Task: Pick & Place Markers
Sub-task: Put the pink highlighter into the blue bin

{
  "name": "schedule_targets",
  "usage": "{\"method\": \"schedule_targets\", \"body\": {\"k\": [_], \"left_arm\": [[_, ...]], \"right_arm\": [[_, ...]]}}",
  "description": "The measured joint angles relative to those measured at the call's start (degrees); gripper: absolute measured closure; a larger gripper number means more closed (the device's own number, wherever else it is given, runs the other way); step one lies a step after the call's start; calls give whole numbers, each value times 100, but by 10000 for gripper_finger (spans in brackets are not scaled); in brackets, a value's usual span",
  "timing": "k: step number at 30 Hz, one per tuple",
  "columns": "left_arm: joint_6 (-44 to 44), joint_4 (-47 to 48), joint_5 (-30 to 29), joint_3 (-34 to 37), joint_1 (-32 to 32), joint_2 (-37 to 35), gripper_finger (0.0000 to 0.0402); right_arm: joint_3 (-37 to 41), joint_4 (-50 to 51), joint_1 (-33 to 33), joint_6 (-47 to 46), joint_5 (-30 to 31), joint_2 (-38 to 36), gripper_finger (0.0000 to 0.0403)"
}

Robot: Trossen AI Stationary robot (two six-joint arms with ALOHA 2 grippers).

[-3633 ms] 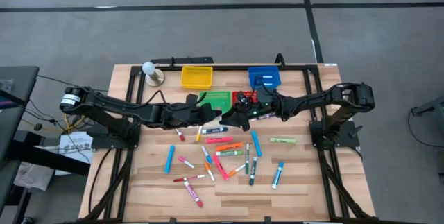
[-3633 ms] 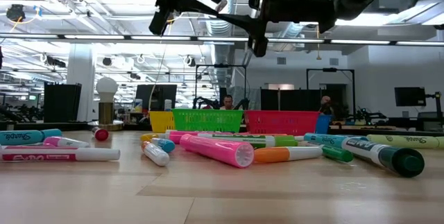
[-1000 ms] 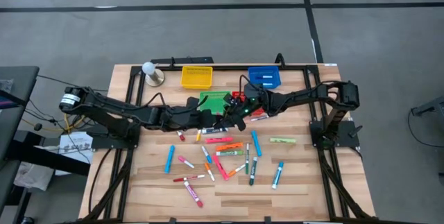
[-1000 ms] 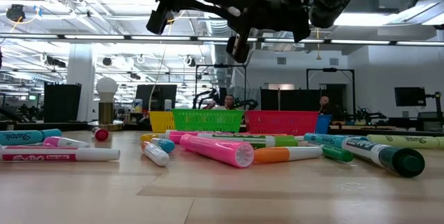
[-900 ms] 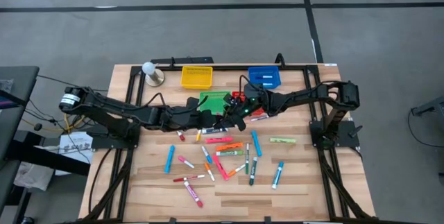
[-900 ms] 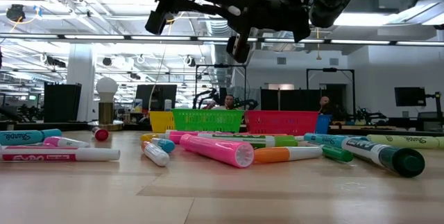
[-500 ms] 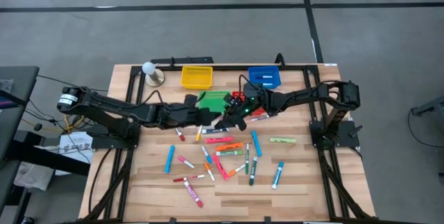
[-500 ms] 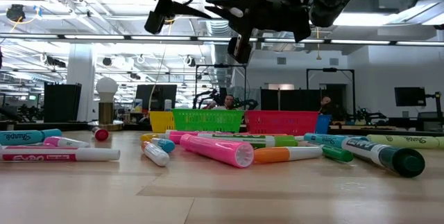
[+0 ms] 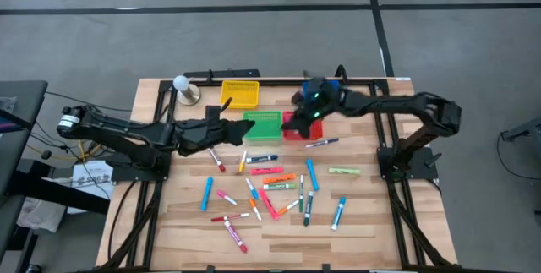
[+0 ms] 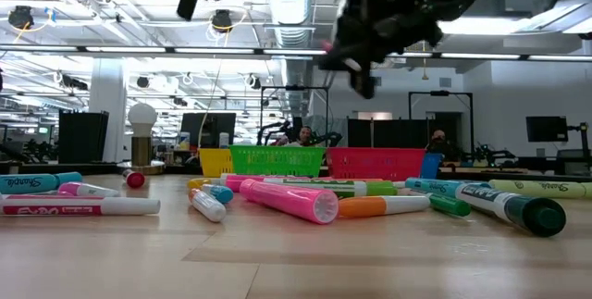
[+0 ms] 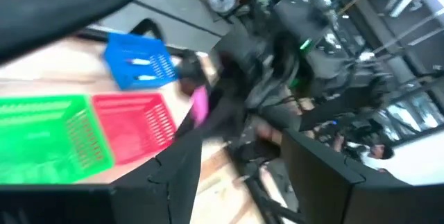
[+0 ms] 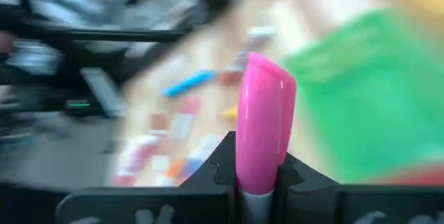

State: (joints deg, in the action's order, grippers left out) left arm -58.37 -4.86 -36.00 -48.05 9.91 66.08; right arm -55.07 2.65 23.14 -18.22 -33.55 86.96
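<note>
A: What is the right end effector [image 12: 260, 182] doing?

B: It is clamped on a pink marker [image 12: 265, 123]. In the high view it hangs near the top middle of the frame, about over the red basket [image 9: 296, 127], just beside the blue basket [image 9: 331, 92].

A: And the left end effector [image 9: 226, 128]?

B: It sits left of the middle in the high view, next to the green basket [image 9: 263, 124]. Its fingers are spread apart and I see nothing between them.

A: Is the job nearly done?

B: No, I don't think so. Lots of markers [image 9: 275, 187] lie loose on the table [image 9: 363, 222], in a bunch around the middle of the frame. There are pink, orange, blue and green ones.

A: Are any put away?

B: The blue basket seems to have something blue in it, but it is too small to be sure. The yellow basket [image 9: 239, 94] at the top looks bare. So most of the picking up is left, I think.
</note>
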Motion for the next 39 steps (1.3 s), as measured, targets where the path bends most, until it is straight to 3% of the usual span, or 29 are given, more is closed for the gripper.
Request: {"method": "schedule_targets", "body": {"k": [6,12,19,25,30,39], "left_arm": [[-356,-25,-3,319,-11,51,204],[-404,-64,-93,484,-297,57,204],[-345,-74,-90,482,-758,55,211],[-321,-74,170,482,-1120,55,210],[-155,-74,321,482,-1280,55,215],[-80,-70,344,480,-1340,55,215]], "right_arm": [[2,1535,992,1516,1382,-627,388],[2,1630,1672,2277,1849,-711,388],[-20,1672,1916,2976,2397,-696,388],[-631,2122,1886,3651,2791,23,388],[-1495,3204,1943,4154,3091,975,388],[-2338,4540,2243,4708,3073,1951,388]]}}
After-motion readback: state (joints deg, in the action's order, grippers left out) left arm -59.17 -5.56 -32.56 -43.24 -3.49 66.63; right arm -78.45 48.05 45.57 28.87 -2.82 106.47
